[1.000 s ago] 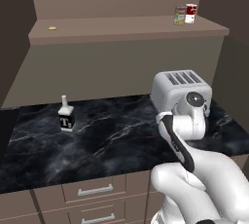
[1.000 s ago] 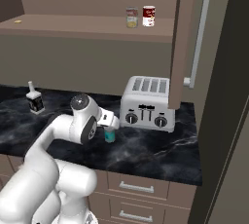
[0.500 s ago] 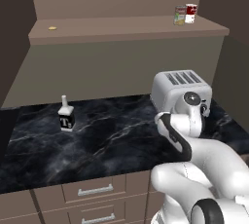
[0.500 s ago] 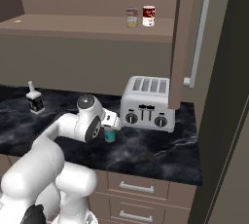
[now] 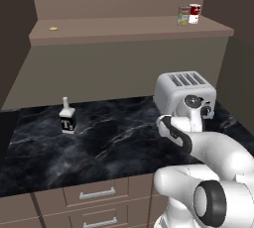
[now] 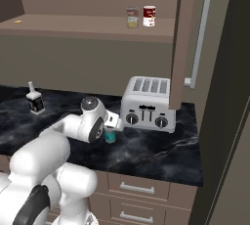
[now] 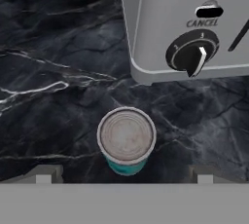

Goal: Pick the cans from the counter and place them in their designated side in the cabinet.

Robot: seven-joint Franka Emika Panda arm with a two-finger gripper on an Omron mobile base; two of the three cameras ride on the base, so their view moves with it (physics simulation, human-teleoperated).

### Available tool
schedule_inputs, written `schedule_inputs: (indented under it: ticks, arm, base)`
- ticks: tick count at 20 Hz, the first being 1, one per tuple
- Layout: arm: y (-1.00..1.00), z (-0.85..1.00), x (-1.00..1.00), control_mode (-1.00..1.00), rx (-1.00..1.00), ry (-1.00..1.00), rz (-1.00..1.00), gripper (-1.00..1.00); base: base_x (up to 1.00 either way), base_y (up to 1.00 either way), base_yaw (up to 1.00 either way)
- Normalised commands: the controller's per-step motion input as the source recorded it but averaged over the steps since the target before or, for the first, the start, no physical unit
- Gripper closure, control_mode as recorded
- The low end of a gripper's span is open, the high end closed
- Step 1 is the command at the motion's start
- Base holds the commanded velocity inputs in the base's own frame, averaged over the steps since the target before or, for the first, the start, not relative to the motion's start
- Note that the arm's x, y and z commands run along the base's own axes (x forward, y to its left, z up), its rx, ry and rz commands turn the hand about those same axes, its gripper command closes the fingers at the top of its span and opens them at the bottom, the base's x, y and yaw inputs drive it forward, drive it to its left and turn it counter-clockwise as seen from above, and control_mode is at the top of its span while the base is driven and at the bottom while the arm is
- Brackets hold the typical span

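Edging nearer the toaster (image 6: 148, 105) than a second ago; hovering with gripper (image 7: 124, 175) spread wide, empty, above teal can (image 7: 126, 141) (on counter (image 7: 53, 77), toaster at 1 o'clock).

The counter (image 7: 58, 72) is showing as polished black marble with white veins, catching a soft sheen. The toaster (image 6: 148, 104) is looking like brushed silver metal, smooth, with dark plastic-looking knobs. The teal can (image 7: 126, 141) is wearing a dull metal lid with fine concentric rings. The cabinet (image 5: 134, 28) is appearing matt brown, with no gloss. The drawer handles (image 6: 136, 188) are gleaming like satin metal. The small bottle (image 5: 66, 117) is looking glossy.
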Motion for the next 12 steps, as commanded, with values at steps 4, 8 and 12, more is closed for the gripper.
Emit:
schedule_inputs:
  ticks: [4,8,12]
  arm:
    - [0.0,-0.25,0.14,-1.0,0.0,0.0,0.0,-1.0]
    - [-0.01,-0.23,0.14,-1.0,0.0,0.0,0.0,-1.0]
    - [-0.01,-0.24,0.15,-1.0,0.0,0.0,0.0,-1.0]
  base:
    - [0.0,0.0,0.0]
    - [0.0,0.0,0.0]
    - [0.0,0.0,0.0]
